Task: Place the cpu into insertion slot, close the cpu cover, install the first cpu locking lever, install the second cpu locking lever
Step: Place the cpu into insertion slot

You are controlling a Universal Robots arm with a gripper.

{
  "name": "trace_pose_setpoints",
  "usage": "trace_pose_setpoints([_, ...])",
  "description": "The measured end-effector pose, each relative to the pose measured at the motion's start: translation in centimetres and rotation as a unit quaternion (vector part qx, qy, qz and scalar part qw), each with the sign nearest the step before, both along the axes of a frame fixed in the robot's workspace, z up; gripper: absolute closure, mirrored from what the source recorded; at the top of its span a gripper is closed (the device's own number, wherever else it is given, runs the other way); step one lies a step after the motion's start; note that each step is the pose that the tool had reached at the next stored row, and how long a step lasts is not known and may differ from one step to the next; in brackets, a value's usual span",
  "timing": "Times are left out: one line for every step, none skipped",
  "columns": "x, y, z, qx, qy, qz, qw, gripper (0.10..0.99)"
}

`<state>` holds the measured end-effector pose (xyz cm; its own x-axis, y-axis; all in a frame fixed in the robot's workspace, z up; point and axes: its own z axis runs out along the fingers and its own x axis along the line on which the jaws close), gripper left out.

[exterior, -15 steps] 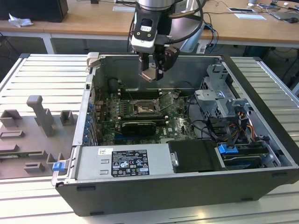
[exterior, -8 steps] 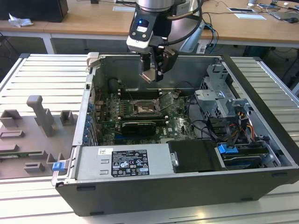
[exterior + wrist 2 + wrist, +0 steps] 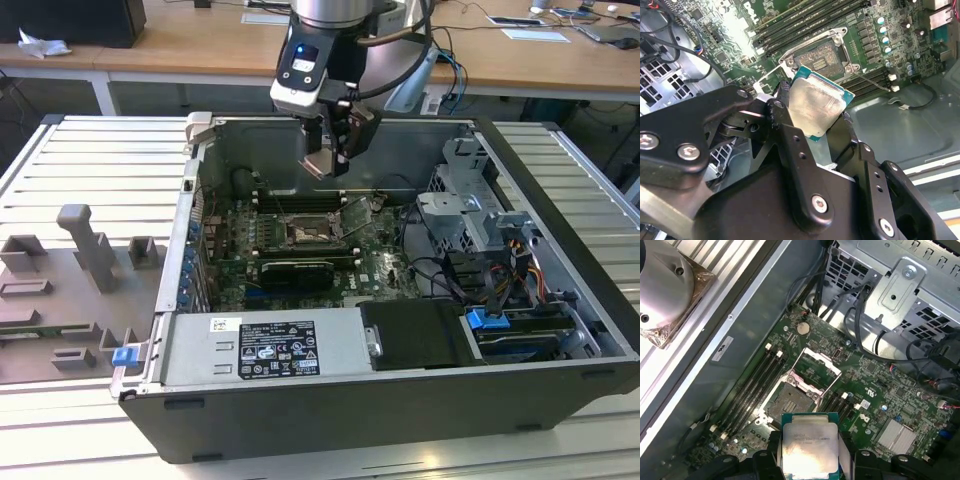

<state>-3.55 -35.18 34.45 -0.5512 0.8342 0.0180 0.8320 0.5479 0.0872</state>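
The fingers [image 3: 790, 144] were clamped on the cpu [image 3: 809, 446], held above the open socket [image 3: 790, 401], the cpu cover [image 3: 821, 361] raised.

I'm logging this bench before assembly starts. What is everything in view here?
cpu: one, beige-silver, held above the motherboard.
cpu socket: one, dark, bare, on the motherboard.
cpu cover: one, silver, swung open beside the socket.
motherboard: one, green, on the case floor.
memory slots: two banks, black, flanking the socket.
expansion card: one, black, near the socket.
power supply: one, silver-grey, inside the case.
drive cage: one, silver, exterior view's right.
computer case: one, black, lying open.
fixture tray: one, grey, exterior view's left.
gripper: one, black, shut on the cpu.
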Motion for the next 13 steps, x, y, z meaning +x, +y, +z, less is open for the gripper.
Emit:
trace_pose_setpoints([0.0,0.0,-0.05,0.0,0.0,0.0,1.0,0.549])
trace_pose_setpoints([0.0,0.0,-0.09,0.0,0.0,0.0,1.0,0.549])
trace_pose_setpoints([0.0,0.0,-0.15,0.0,0.0,0.0,1.0,0.549])
trace_pose_setpoints([0.0,0.0,-0.21,0.0,0.0,0.0,1.0,0.549])
trace_pose_setpoints([0.0,0.0,-0.24,-0.0001,0.0,0.0,1.0,0.549])
trace_pose_setpoints([0.0,0.0,-0.26,-0.0001,0.0001,0.0,1.0,0.549])
trace_pose_setpoints([0.0,0.0,-0.26,-0.0001,0.0001,0.0,1.0,0.549])
trace_pose_setpoints([0.0,0.0,-0.28,0.0,0.0,-0.002,1.0,0.549])
trace_pose_setpoints([0.0,0.0,-0.29,0.0,0.0,-0.002,1.0,0.549])
trace_pose_setpoints([0.0,0.0,-0.3,0.0,0.0,-0.004,1.0,0.549])
trace_pose_setpoints([0.0,0.0,-0.32,0.0,0.0,-0.008,1.0,0.549])
trace_pose_setpoints([0.0,0.0,-0.33,0.0,0.0,-0.013,0.9999,0.549])
trace_pose_setpoints([0.0,0.0,-0.34,0.0,0.0,-0.023,0.9997,0.549])
